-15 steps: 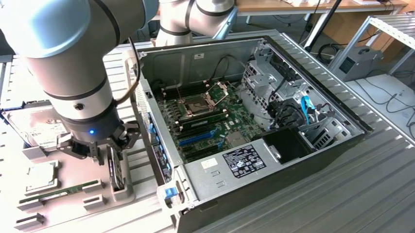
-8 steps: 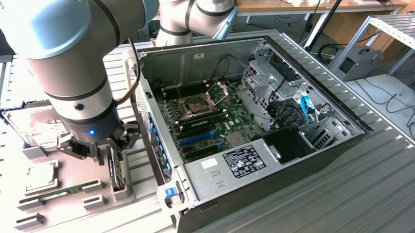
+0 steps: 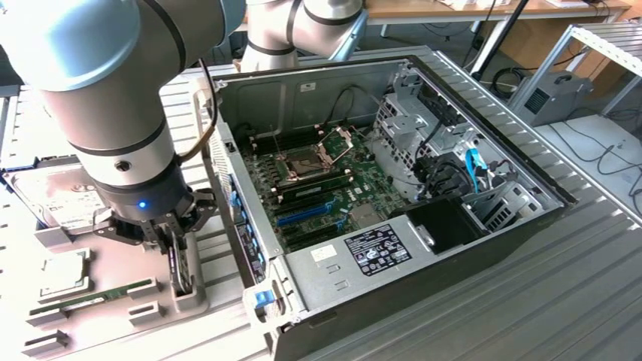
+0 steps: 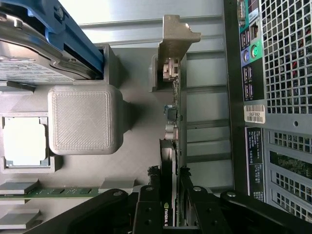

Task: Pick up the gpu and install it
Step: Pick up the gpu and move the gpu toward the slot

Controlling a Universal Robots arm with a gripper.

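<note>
The gpu (image 3: 182, 265) is a thin black card standing on edge in a grey holder (image 3: 186, 297) at the exterior view's left, beside the open computer case (image 3: 501, 226). My gripper (image 3: 173, 239) has come down over it from above. In the wrist view the gpu (image 4: 174, 122) runs away from the camera, with its silvery end bracket (image 4: 176, 36) at the far end. The gripper (image 4: 169, 197) straddles the card's near end, and one black finger (image 4: 150, 207) presses on each face. The card still rests in the holder.
The case lies open with its motherboard (image 3: 321, 180) facing up, and its perforated rear panel (image 4: 282, 97) stands close beside the card. On the grey fixture sit a hard drive (image 3: 60, 203), a processor (image 3: 65, 274) and a green memory stick (image 3: 101, 295). A grey block (image 4: 83, 119) stands next to the card.
</note>
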